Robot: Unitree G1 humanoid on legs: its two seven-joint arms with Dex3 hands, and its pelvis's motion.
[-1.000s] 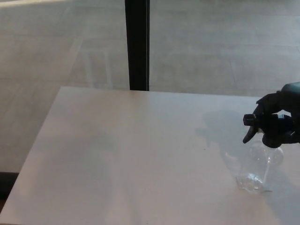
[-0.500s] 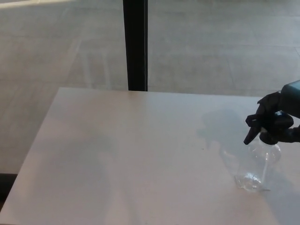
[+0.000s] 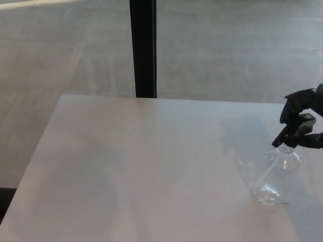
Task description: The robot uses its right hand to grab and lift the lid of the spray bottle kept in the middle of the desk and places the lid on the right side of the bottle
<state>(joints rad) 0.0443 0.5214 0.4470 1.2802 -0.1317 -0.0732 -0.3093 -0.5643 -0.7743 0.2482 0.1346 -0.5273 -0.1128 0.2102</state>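
Right hand (image 3: pixel 304 121) edge-cropped, seemingly gripping lid (image 3: pixel 295 132)

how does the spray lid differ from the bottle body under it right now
The spray lid is black and opaque; the bottle is clear, with the desk showing through it. The lid is the smaller part and sits at the top, while the bottle widens down to a base resting on the desk. The right hand has its fingers around the lid; nothing grips the bottle. Both are parts of one spray bottle near the desk's right edge.
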